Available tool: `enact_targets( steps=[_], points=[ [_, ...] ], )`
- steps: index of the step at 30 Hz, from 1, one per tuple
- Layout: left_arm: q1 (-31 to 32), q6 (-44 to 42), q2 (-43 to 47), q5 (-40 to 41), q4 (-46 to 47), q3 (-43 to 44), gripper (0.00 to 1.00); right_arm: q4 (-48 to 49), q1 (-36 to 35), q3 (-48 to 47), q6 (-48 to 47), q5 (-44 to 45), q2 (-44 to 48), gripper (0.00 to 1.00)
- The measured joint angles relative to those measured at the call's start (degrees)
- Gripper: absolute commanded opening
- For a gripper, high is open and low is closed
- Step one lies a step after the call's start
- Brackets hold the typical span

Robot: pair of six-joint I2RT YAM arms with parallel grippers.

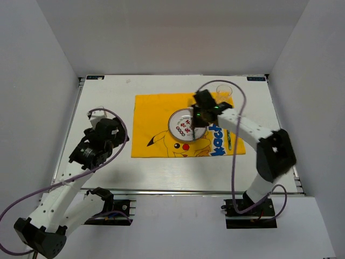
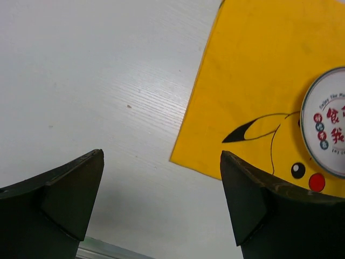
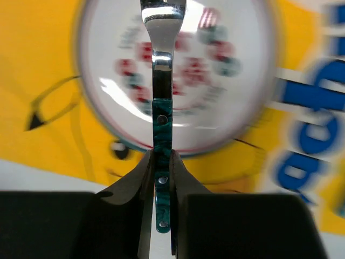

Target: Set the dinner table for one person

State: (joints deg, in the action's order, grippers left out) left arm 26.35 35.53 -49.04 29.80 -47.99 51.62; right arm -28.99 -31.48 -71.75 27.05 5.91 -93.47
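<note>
Right now R gripper (image 3: 161,162) is nearly closed, pinching the teal handle of a metal utensil (image 3: 161,124), metal end out over the plate (image 1: 180,123); fork or spoon, can't tell. L gripper (image 2: 161,156) gapes fully, nothing in it, over bare dinner table (image 1: 108,97), just left of yellow cloth (image 1: 151,110) lying mid-table.

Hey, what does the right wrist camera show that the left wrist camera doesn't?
Only the right wrist view: the right hand shut on a green-handled piece of cutlery, seen against the plate, plus blue lettering on the yellow cloth. Only the left wrist view: the left hand open and empty, and the cloth's corner. Both: the bare white dinner table, the yellow cloth and the printed white plate.
</note>
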Motion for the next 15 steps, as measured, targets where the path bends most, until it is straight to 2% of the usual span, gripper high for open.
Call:
enact_targets(
  steps=[4,9,15],
  points=[
    [0.0,1.9,2.5,4.1,-0.8,0.0,0.98,0.8,-11.5,-16.3,7.3,1.4,-15.3,0.0],
    [0.0,2.5,0.0,5.0,-1.4,0.0,0.98,-1.2,-20.3,-40.9,15.6,3.9,-35.1,0.0],
    [0.0,2.3,-1.0,4.7,-1.3,0.0,0.98,-3.0,-23.2,-48.9,20.5,5.7,-43.5,0.0]
  ],
)
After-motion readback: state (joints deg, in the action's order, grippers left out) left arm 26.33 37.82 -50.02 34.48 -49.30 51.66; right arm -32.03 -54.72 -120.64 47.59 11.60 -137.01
